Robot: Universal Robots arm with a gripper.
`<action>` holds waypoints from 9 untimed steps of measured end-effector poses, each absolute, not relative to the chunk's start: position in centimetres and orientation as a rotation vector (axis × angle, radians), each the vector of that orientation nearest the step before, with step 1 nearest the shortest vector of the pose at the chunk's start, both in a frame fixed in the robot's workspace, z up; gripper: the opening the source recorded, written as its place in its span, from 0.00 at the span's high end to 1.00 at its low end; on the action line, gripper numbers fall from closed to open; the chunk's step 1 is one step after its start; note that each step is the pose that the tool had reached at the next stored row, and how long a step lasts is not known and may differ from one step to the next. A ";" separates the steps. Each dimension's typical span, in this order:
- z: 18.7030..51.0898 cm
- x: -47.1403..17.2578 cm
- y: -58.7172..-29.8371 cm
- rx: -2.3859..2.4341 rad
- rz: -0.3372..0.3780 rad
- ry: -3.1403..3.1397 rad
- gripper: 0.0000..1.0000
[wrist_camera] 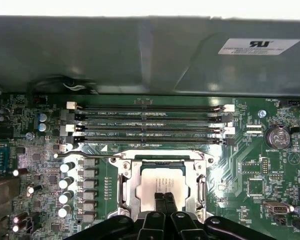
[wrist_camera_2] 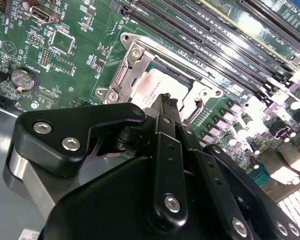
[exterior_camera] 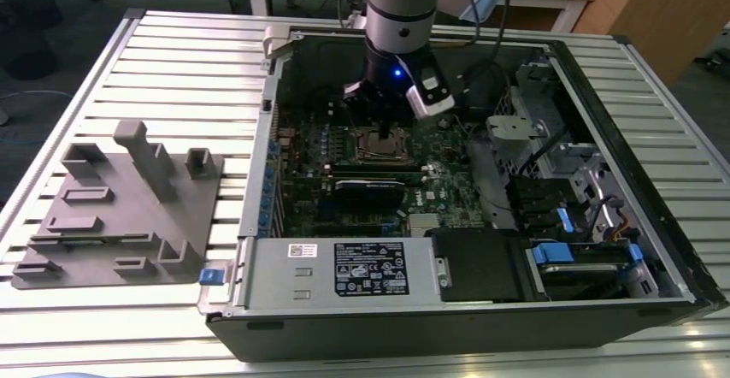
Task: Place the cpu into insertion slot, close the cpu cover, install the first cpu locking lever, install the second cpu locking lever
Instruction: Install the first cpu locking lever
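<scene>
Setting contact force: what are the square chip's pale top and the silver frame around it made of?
Square silvery-grey chip: likely metal lid, matte, soft diffuse glare. Thin silver frame around it: likely stamped steel, shinier, bright edge glints.

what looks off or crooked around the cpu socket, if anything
Nothing stands out. The cpu lies flat and square inside the cpu cover frame, no bent or loose parts show, and the hand, fingers together, is poised over the chip.

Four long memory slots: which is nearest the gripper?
The outermost slot, next to the cpu, where the gripper is; the other three lie toward the grey case wall.
</scene>
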State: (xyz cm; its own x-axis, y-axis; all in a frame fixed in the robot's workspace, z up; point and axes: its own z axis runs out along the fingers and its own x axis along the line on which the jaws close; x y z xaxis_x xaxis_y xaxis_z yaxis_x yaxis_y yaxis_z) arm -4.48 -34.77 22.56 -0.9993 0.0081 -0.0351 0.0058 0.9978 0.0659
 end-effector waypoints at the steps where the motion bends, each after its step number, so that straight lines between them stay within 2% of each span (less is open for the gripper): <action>1: 22.7 -4.5 -34.8 0.011 0.102 3.105 0.89; 9: 23.2 -4.5 -34.8 0.011 0.102 3.104 0.89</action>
